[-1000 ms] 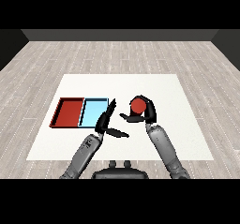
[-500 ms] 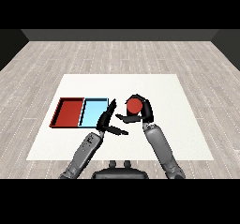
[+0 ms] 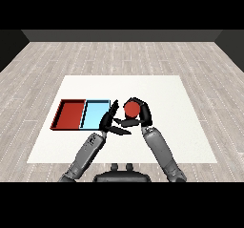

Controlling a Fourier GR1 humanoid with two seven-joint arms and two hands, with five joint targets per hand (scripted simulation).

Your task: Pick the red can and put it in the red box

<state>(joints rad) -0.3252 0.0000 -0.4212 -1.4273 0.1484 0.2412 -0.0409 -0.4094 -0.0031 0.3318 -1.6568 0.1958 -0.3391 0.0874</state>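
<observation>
We see a bare test space, lab-like rather than a home or shop. The floor [image 3: 200, 65] is pale grey wood-look planks running w/ long seams, and a dark wall [image 3: 122, 35] closes off the far end. One plain white table [image 3: 157, 86] sits in the middle. On it lie just two shallow trays side by side, touching: a red tray [image 3: 60, 115] and a light blue tray [image 3: 88, 113]. That sparse setup, i.e. a work surface w/ colour-coded bins, reads to us as a robot trial bench.
</observation>
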